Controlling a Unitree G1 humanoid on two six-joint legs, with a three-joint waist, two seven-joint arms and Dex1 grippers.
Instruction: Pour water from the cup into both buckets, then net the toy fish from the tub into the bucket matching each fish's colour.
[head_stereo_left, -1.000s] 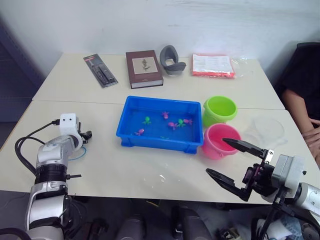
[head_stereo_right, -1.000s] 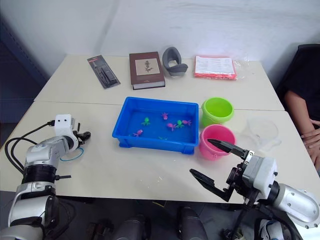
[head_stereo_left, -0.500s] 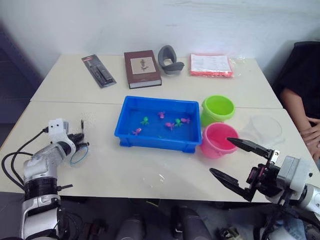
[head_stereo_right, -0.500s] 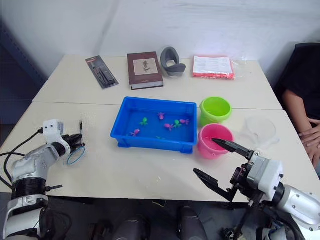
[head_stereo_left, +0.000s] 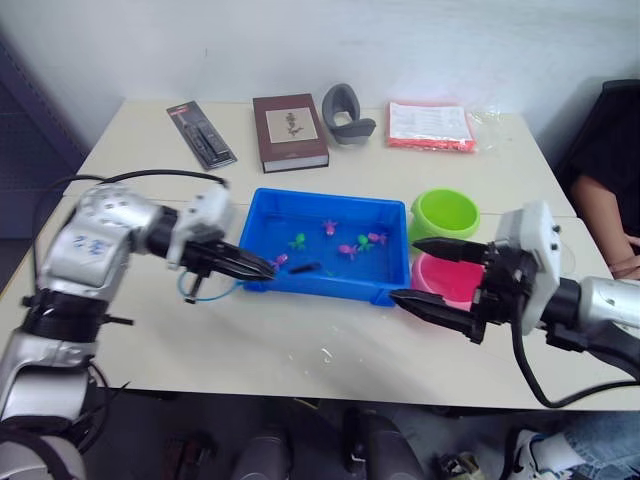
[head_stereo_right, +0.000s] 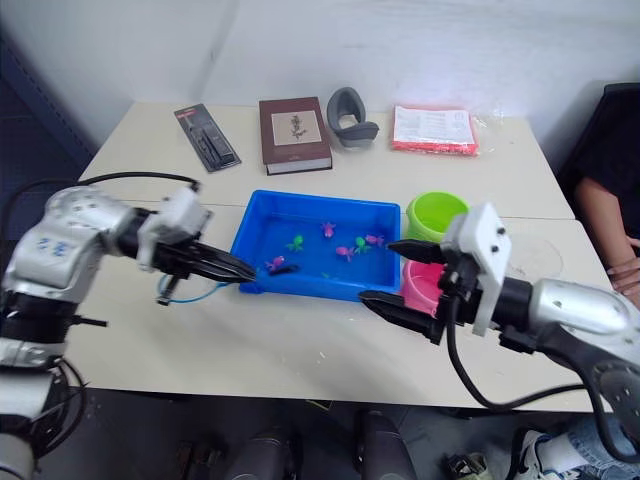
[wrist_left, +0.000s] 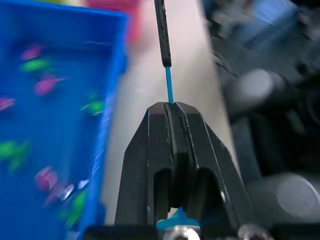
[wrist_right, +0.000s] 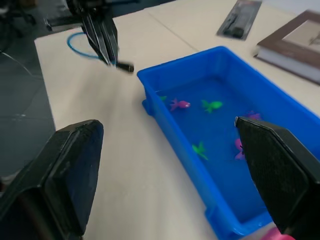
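The blue tub holds water and several toy fish, pink ones and green ones. My left gripper is shut on the net's handle at the tub's near left corner. The light blue hoop hangs behind the fingers, and the dark stick end points over the tub's rim. The green bucket and pink bucket stand right of the tub. My right gripper is open in front of the pink bucket. The clear cup shows faintly right of the buckets.
Along the table's far side lie a black packaged tool, a brown book, a grey curved object and a red-edged packet. A person sits at the right edge.
My left arm has lifted the net off the table and swung right to the tub's corner. My right gripper has moved left, staying open.
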